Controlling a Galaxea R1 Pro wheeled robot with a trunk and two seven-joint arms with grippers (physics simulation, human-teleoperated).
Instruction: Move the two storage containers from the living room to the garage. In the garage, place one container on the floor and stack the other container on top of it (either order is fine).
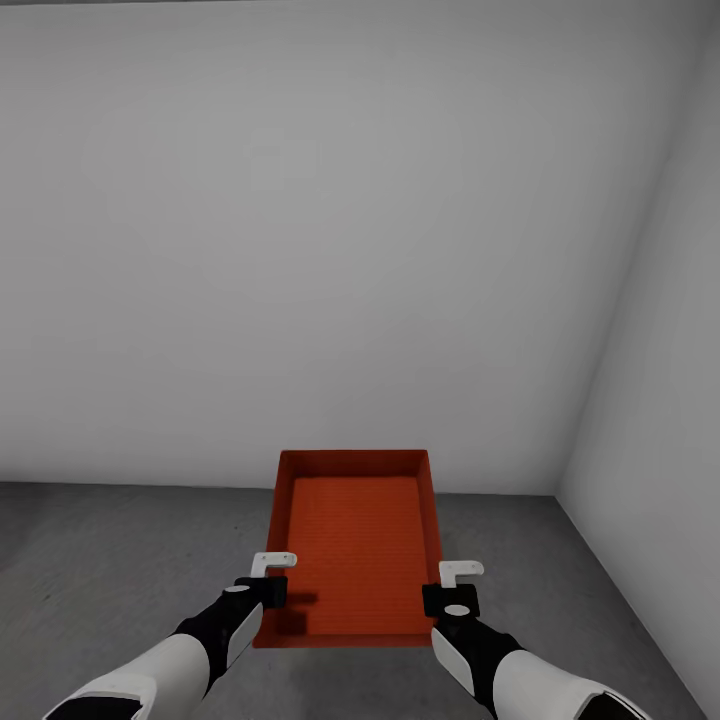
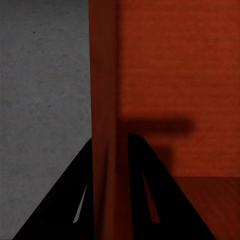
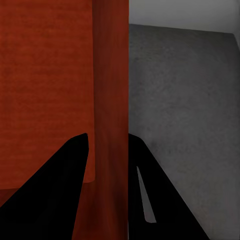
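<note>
Where the white walls meet the grey floor (image 1: 120, 560), head view: storage container (image 1: 360, 540) held between both claws. Left wrist: left claw (image 2: 111, 200) clamped on container's side wall (image 2: 102, 100). Right wrist: right claw (image 3: 107, 190) clamped on the opposite wall (image 3: 110, 75).

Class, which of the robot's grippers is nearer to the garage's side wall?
Right. The right gripper clamps the container on the side wall's side; the left gripper clamps the opposite rim.

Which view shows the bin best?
Head view: the whole bin shows, open top and floor, held at its side walls by the left gripper and right gripper. Each wrist view shows just one side wall between black fingers, with part of the bin's inside.
</note>
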